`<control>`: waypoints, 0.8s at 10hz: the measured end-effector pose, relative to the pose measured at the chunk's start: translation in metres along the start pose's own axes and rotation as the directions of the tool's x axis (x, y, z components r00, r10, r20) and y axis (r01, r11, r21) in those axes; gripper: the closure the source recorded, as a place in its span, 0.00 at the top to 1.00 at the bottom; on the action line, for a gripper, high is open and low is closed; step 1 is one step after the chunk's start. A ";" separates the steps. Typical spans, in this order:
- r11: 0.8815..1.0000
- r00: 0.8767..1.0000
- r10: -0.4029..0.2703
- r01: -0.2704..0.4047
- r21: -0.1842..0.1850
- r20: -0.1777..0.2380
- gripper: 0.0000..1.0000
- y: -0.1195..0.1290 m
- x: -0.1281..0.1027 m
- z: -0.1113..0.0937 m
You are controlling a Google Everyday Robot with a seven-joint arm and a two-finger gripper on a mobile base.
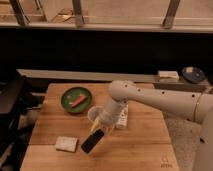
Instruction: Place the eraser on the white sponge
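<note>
The black eraser (93, 141) hangs tilted in my gripper (101, 131), a little above the wooden table (140, 145). My gripper is shut on the eraser's upper end. The white sponge (66, 144) lies flat on the table to the left of the eraser, a short gap away. My white arm (150, 100) reaches in from the right.
A clear plastic cup (95, 115) stands just behind my gripper. A white labelled bottle (122, 116) lies to its right, partly behind my arm. A green plate (76, 99) with an orange item sits at the back left. A light grey counter runs behind the table.
</note>
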State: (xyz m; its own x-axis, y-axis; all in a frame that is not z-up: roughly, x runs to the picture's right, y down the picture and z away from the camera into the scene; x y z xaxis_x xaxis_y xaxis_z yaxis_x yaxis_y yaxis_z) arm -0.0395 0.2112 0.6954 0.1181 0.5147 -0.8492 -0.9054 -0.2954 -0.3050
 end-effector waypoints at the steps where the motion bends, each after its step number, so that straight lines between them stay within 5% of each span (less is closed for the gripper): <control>1: 0.998 0.998 -0.063 0.063 -0.011 -0.002 0.00 0.018 0.006 -0.002; 8: 0.994 0.993 -0.113 0.113 0.001 -0.021 0.00 0.030 0.006 0.002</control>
State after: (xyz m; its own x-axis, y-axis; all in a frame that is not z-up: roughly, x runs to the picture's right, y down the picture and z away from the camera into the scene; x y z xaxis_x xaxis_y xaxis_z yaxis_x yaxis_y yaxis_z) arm -0.0668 0.2070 0.6825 0.2285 0.5278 -0.8181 -0.8864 -0.2346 -0.3990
